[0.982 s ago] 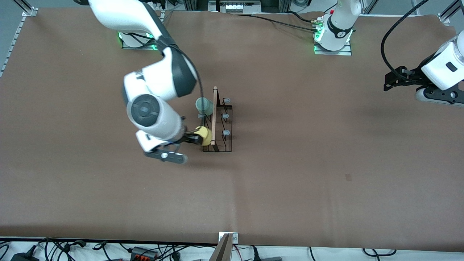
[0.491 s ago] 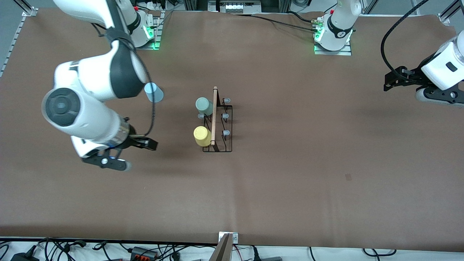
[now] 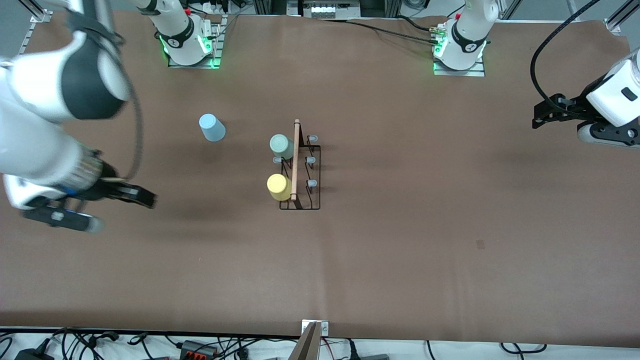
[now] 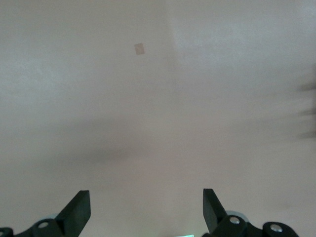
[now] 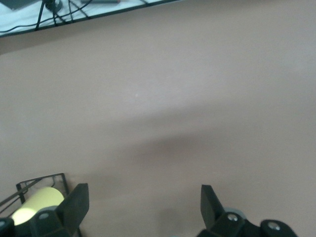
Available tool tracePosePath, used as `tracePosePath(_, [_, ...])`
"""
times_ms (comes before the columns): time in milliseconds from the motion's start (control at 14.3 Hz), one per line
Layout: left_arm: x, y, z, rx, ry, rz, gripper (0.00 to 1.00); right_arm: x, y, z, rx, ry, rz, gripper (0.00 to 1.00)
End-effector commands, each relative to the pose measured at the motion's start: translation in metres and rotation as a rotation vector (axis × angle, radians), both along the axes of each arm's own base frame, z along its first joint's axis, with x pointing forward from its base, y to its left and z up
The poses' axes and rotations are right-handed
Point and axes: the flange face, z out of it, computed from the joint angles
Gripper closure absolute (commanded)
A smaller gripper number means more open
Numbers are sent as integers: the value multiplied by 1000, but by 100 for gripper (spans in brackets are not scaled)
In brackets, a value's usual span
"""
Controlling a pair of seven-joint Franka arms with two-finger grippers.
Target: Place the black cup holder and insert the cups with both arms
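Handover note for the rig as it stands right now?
Right tool: open, empty, over bare table at the right arm's end.
Left tool: open, empty, waiting at the left arm's end.
Black cup holder stands mid-table.
Done: mint green cup and yellow cup sit on pegs on the side toward the right arm.
Left: light blue cup is on the table, between holder and right arm's end; it still needs a peg.

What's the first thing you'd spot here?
The black cup holder mid-table, with a yellow cup and a mint green cup on its pegs. A light blue cup stands alone toward the right arm's end, where the open, empty right gripper hangs over bare table.
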Motion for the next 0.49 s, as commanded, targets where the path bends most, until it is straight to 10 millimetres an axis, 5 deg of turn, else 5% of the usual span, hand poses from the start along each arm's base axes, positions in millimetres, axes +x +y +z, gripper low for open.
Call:
tracePosePath(0, [4,1,5,-18,0,8,0,-37,-56,13,-2,-1,88,0])
tracePosePath(70, [3,1,5,-18,6,6,0,-43,-80,15,-8,0,137,0])
tracePosePath(421, [3,1,6,-13,3,8,0,-50,-121,36,-37,-6,219,0])
